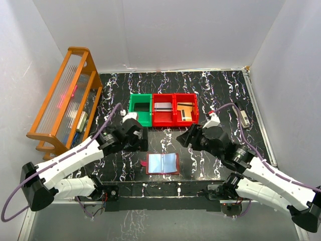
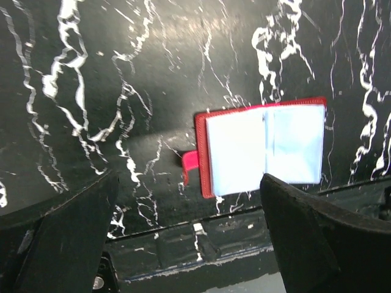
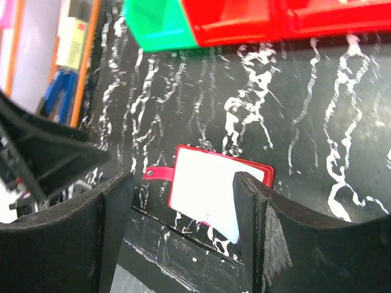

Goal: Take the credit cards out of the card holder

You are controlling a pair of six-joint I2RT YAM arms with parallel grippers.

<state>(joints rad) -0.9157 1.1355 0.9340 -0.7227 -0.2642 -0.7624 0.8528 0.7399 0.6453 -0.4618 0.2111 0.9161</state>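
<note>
While left fingers [image 2: 67, 238] and right fingers [image 3: 61, 244] gape empty, the card holder [image 1: 163, 163] lies midway between, long axis crosswise.

You are getting bare table [image 1: 215, 95] on every side of the card holder [image 1: 163, 163], which is lying open and flat near the front edge. The left gripper [image 2: 189, 180] and right gripper [image 3: 183, 177] are hanging behind it to either side, jaws spread, leaving a gap between them. Farther back, the green bin [image 1: 131, 108] and two red bins [image 1: 173, 108] are forming a wall across the middle. The wooden rack [image 1: 62, 98] is blocking the far left, and a small grey box [image 1: 244, 118] is sitting near the right wall.
</note>
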